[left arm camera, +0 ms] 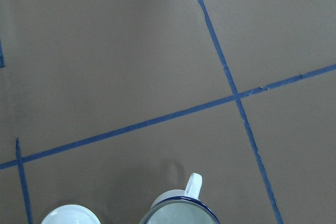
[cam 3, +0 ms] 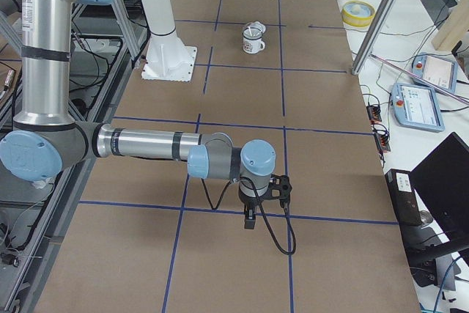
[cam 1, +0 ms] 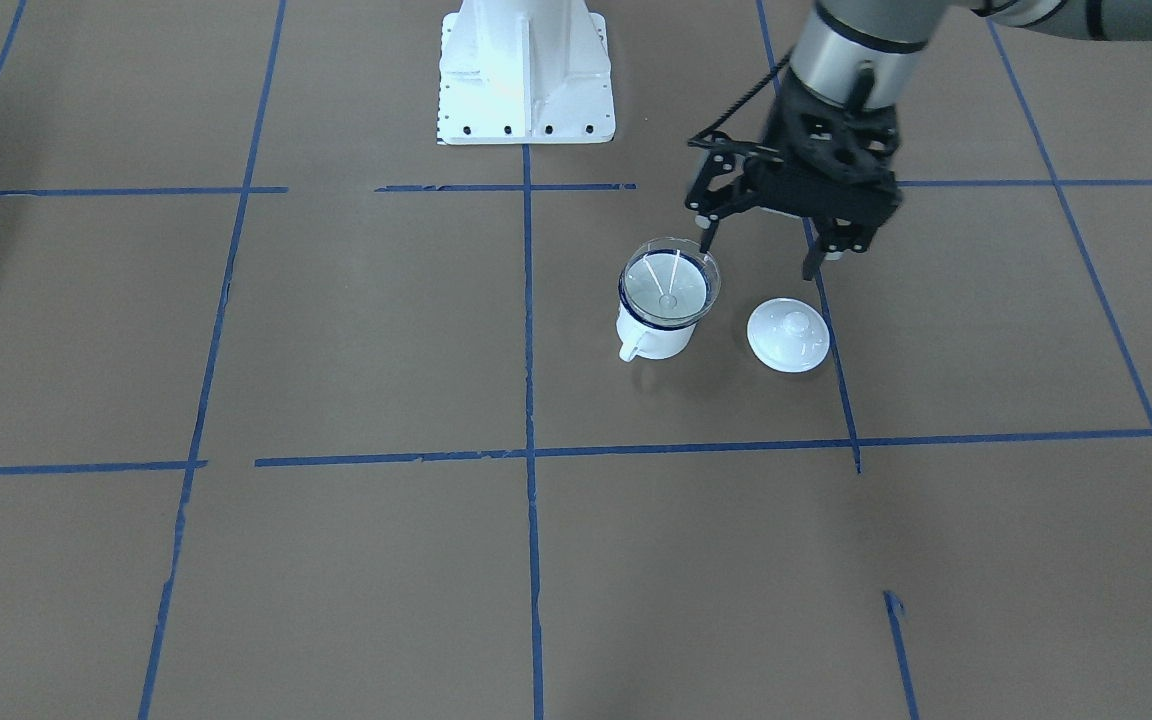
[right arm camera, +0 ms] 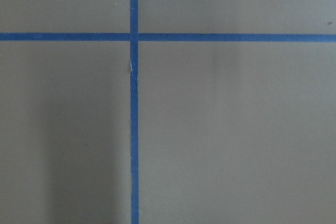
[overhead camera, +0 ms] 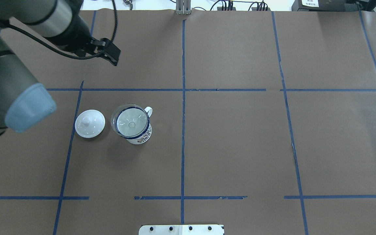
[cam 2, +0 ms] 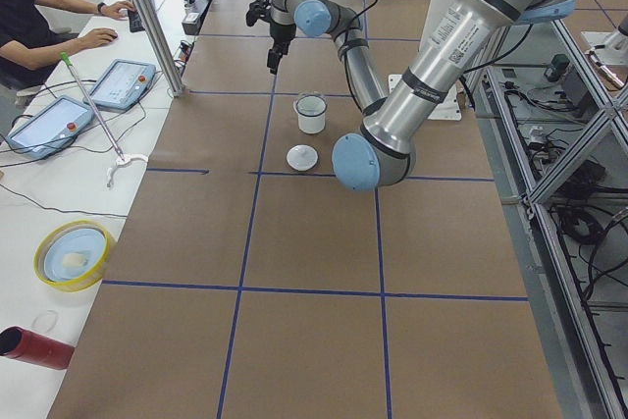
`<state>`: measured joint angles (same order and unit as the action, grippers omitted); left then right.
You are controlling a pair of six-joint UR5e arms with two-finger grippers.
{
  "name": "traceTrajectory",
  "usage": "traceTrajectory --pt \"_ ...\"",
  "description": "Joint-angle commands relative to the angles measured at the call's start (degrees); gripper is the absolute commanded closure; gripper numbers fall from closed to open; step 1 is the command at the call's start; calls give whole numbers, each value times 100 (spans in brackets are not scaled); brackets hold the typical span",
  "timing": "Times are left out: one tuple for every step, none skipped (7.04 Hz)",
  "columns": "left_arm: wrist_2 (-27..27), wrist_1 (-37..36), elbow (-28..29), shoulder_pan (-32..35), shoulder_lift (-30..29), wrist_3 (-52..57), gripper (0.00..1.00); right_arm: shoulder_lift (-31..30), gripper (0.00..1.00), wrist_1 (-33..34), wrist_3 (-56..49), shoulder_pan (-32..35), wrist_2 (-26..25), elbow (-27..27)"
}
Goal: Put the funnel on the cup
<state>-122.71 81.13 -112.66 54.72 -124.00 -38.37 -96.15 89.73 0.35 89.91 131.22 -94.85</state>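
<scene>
The funnel (cam 1: 669,285) sits in the cup (cam 1: 658,340), likely light and slippery; pinch its rim. The left gripper (cam 1: 758,258) hangs open, empty.

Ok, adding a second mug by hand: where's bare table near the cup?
Free: the table beyond the centre tape line on the robot's right of the cup, and the stretch between cup and robot base. Crowded: the narrow gap between lid and cup, with the open left end effector raised close by.
</scene>
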Motion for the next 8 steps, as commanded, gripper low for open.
traceTrajectory --pt "-1180 588 426 1219 822 1038 0 0 0 0 0 0 0 -7" --pt "-1368 527 638 1686 1103 1721 0 0 0 0 0 0 0 1" --pt "-1353 448 649 2082 1523 2198 0 0 0 0 0 0 0 1" --pt "-1309 439 649 2312 1841 2524 0 0 0 0 0 0 0 1" --pt "-1178 395 779 2550 2088 3006 0 0 0 0 0 0 0 -7" --pt "-750 290 929 2726 2299 3603 0 0 0 0 0 0 0 -7" --pt "-729 107 1200 3006 2353 4035 0 0 0 0 0 0 0 1" --pt "-746 87 1429 3140 2397 4439 0 0 0 0 0 0 0 1"
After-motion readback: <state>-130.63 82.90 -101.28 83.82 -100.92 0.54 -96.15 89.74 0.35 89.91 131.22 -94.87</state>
